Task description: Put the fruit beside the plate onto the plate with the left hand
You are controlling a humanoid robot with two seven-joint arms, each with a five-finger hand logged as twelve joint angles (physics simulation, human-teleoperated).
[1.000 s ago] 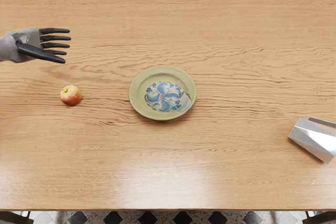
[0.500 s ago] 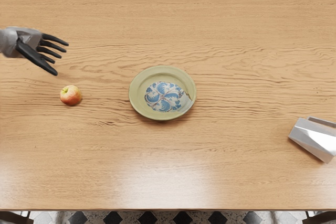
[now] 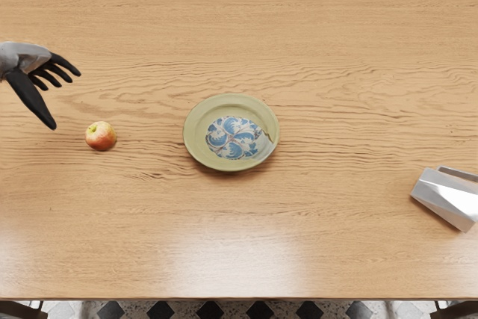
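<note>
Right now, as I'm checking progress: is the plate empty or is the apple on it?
Empty. The apple lies left of the plate, apart from it; only its blue pattern shows inside.

No legible text, label, brand, number or sign in view.
Nearest to a marking: blue-and-white painted pattern at the centre of the plate (image 3: pixel 194 134), ornamental only, with no letters or digits to read.
</note>
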